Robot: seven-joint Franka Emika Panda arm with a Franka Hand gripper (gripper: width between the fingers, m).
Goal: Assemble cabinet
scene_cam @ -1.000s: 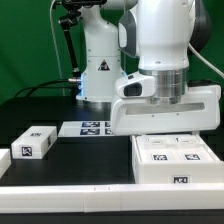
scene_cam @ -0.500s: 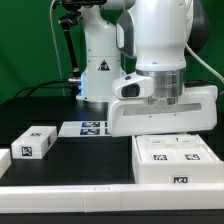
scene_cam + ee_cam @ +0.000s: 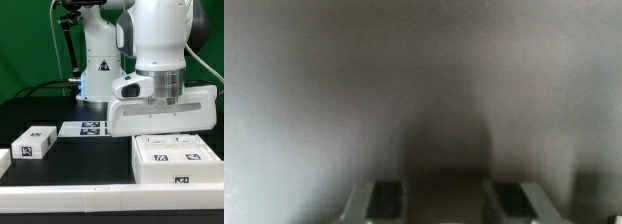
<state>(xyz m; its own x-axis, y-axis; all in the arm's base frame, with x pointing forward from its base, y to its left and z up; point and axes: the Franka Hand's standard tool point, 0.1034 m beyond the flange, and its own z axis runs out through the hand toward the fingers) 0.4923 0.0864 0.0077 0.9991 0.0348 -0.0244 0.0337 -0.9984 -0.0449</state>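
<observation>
1. Just behind a long white bar in the exterior view, the cabinet (image 3: 175,165) lies on the black counter (image 3: 85,160), toward the front and on the exterior view's right. It is a low white box with four square tags on its top face and one on its front face.
2. On the exterior view's left, well apart from the cabinet, a white block (image 3: 35,142) rests on the counter and shows tags on its front. A second white piece (image 3: 4,160) beside it is cut off by the picture's edge.
3. My claw (image 3: 450,200) hangs just behind and above the cabinet's rear edge. In the exterior view its broad white housing (image 3: 165,105) hides the fingertips. In the wrist view the two fingers (image 3: 384,200) stand apart with only a blurred dark shadow between them. The claw is closing and holds nothing that I can make out.
4. Farther back, the marker board (image 3: 90,127) lies flat on the counter, partly covered by the housing.
5. Behind it stands my white base (image 3: 100,70), bearing a triangle sticker.
</observation>
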